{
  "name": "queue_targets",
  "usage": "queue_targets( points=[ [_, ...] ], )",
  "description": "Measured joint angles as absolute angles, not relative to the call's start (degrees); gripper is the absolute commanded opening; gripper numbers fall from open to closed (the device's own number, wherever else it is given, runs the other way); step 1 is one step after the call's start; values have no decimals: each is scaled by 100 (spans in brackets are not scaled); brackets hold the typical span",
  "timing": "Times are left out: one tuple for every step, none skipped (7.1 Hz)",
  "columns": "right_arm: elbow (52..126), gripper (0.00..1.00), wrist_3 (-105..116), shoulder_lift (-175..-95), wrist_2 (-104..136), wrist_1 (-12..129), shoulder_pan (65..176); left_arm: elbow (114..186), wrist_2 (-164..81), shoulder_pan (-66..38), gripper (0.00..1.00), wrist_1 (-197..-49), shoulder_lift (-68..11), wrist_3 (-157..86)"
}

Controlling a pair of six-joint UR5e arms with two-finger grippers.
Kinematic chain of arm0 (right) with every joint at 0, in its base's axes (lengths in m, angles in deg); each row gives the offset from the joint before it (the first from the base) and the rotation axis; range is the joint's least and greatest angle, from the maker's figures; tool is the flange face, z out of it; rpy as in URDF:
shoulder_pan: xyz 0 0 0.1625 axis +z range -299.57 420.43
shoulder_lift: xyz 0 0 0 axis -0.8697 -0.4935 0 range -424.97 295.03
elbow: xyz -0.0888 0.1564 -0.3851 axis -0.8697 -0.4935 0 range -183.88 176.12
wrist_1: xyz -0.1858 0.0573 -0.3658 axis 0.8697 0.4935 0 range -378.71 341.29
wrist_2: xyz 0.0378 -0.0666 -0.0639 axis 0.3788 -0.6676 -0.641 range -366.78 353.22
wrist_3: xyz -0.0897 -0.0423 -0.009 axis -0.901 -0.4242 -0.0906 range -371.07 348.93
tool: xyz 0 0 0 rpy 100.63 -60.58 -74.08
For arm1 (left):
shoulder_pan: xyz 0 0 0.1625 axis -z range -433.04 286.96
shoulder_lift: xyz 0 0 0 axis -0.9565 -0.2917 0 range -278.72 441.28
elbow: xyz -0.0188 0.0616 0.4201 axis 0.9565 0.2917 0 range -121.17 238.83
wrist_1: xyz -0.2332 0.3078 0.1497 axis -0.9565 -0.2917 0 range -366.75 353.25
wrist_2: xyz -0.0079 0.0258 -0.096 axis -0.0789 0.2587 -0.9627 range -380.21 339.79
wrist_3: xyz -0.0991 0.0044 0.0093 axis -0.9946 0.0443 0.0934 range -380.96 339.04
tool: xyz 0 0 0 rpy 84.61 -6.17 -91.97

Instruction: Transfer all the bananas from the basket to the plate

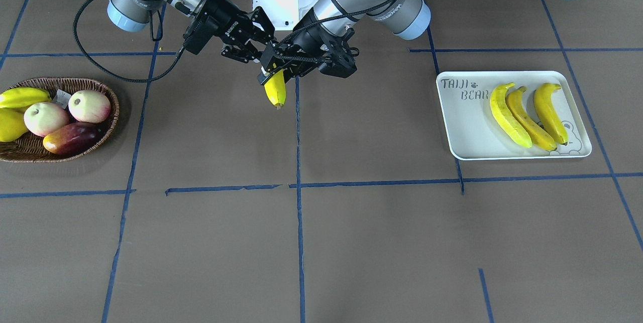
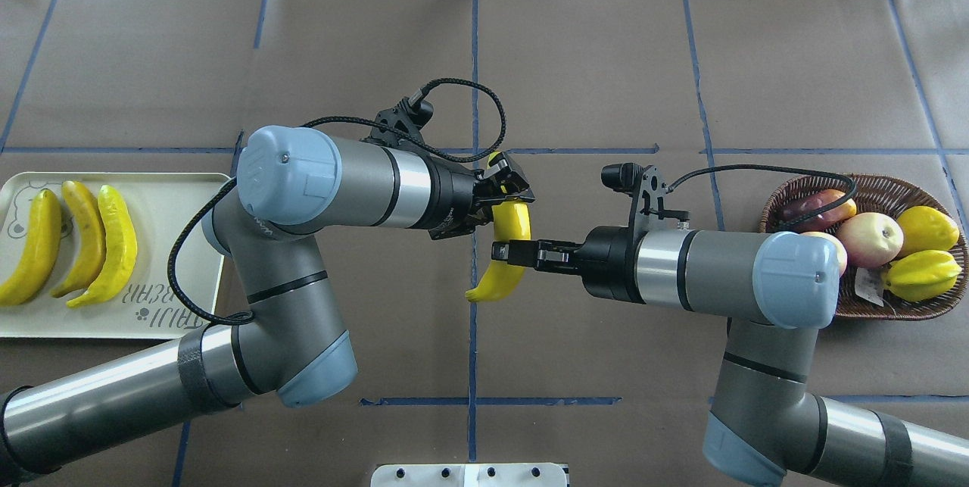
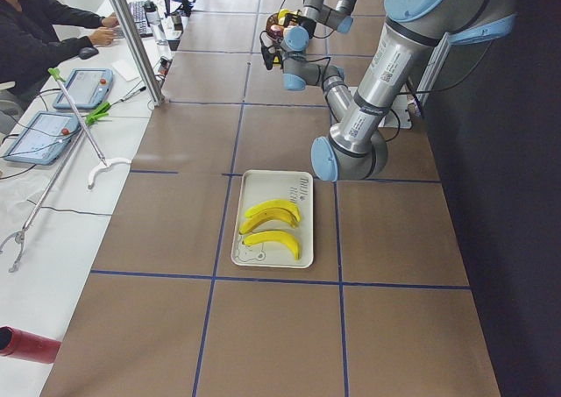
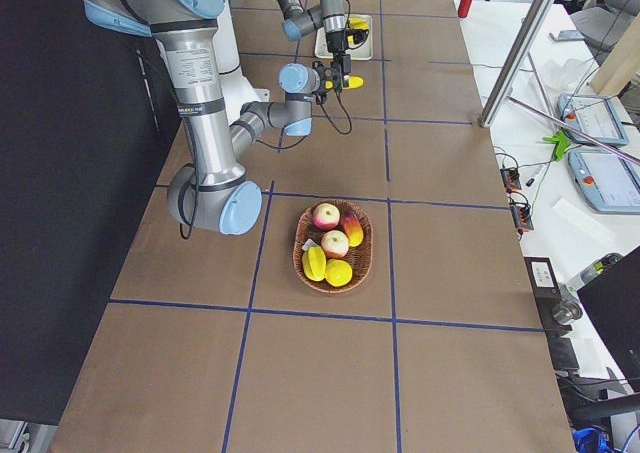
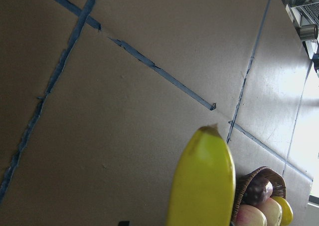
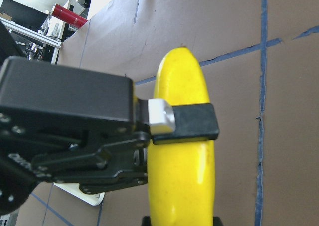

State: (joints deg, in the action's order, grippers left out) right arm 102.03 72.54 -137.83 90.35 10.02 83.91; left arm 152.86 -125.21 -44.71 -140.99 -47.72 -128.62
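One yellow banana [image 1: 276, 91] [image 2: 509, 226] hangs in the air over the table's middle, between both grippers. My left gripper [image 1: 279, 69] [image 2: 505, 188] is closing on its upper end. My right gripper [image 1: 264, 58] [image 2: 512, 253] is closed around its middle from the basket side. In the right wrist view a left finger [image 6: 192, 122] lies across the banana [image 6: 182, 81]. The left wrist view shows the banana's tip [image 5: 202, 181]. Three bananas [image 1: 525, 114] [image 2: 72, 245] lie side by side on the white plate [image 1: 462, 122] [image 2: 178, 245]. The wicker basket [image 1: 109, 97] [image 2: 780, 195] stands at my right.
The basket holds two pink-cream apples [image 1: 68, 111], a red mango-like fruit [image 1: 73, 138], a yellow lemon-like fruit [image 2: 927, 228] and a ridged yellow fruit [image 2: 920, 275]. Blue tape lines cross the brown table. An operator [image 3: 39, 29] sits with tablets beyond the table's far edge.
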Motion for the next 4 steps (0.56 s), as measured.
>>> queue_targets(
  points=[
    [10203, 100, 7257, -13783, 9034, 1001, 8392, 15292, -12523, -4468, 0, -14104, -4771, -12870],
    [10204, 100, 7262, -13788, 9025, 1005, 8394, 15298, -12525, -4466, 0, -14105, -4770, -12876],
    [10225, 100, 7294, -13793, 9010, 1003, 8399, 15297, -12524, -4457, 0, -14099, -4758, -12879],
    [10256, 100, 7356, -13797, 9002, 1003, 8403, 15294, -12524, -4441, 0, -14095, -4750, -12871]
  ],
)
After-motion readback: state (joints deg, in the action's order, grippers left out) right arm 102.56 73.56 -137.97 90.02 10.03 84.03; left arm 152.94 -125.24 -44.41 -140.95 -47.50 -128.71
